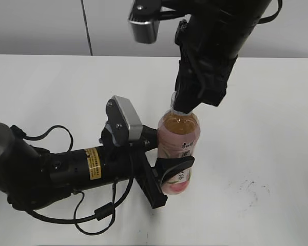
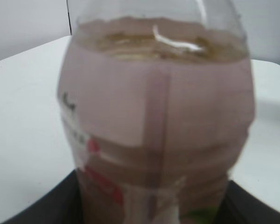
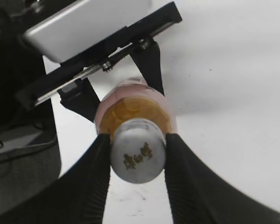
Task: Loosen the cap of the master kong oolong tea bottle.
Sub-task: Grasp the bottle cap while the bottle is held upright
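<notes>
The master kong oolong tea bottle [image 1: 178, 141] stands upright on the white table, clear plastic with amber tea and a pink label; it fills the left wrist view [image 2: 154, 116]. My left gripper [image 1: 167, 171] is shut on the bottle's lower body. My right gripper [image 3: 137, 149] reaches down from above and is shut on the white cap [image 3: 137, 156], which carries a small dark logo on top. In the exterior view the cap is hidden behind the right gripper [image 1: 184, 105]. The bottle's shoulder shows below the cap in the right wrist view [image 3: 130, 109].
The white table [image 1: 267, 154] stretches around the bottle, with faint dark scuff marks [image 1: 251, 189] at the front right. The left arm and its cables [image 1: 56, 169] lie across the front left. A grey wall stands behind.
</notes>
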Robot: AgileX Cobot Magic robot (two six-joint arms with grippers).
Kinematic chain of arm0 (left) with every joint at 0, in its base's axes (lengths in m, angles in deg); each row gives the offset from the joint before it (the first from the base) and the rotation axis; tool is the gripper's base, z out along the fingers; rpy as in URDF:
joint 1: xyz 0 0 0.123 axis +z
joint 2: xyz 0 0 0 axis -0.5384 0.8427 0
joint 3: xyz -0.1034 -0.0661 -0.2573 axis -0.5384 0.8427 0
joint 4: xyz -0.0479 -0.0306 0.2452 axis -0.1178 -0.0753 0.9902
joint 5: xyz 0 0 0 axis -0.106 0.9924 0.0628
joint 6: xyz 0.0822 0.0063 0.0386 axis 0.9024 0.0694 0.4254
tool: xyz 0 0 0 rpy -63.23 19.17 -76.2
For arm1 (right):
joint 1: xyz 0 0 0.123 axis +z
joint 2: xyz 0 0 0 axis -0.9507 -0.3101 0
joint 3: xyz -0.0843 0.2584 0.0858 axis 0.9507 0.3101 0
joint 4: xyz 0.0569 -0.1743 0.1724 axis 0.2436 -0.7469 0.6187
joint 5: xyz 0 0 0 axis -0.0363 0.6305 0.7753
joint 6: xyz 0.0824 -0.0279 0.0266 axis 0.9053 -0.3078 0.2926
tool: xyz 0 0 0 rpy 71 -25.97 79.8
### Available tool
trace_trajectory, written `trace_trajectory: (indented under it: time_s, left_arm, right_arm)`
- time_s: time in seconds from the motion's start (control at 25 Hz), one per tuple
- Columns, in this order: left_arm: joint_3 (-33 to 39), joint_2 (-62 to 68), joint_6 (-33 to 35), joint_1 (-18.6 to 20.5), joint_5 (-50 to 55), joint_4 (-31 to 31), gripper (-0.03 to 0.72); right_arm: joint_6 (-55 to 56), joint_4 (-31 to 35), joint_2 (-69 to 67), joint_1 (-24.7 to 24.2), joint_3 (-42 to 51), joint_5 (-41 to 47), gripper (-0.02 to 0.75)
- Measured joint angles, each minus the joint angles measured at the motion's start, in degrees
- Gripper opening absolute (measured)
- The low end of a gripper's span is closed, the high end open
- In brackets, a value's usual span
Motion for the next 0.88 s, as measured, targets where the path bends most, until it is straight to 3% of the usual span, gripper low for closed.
trace_trajectory:
  time_s: [0.16,0.76,0.8,0.88]
  left_arm:
    - [0.0,0.0,0.0,0.0,0.0,0.0,0.375]
    - [0.0,0.0,0.1,0.0,-0.1,0.2,0.375]
    - [0.0,0.0,0.1,0.0,-0.1,0.2,0.375]
    - [0.0,0.0,0.1,0.0,-0.1,0.0,0.375]
  right_arm:
    - [-7.8,0.1,0.0,0.0,0.0,0.0,0.272]
    - [-10.2,0.6,0.4,0.0,0.0,0.1,0.271]
    - [-10.0,0.6,0.4,0.0,0.0,0.1,0.283]
    - [-9.7,1.4,0.5,0.0,0.0,0.1,0.379]
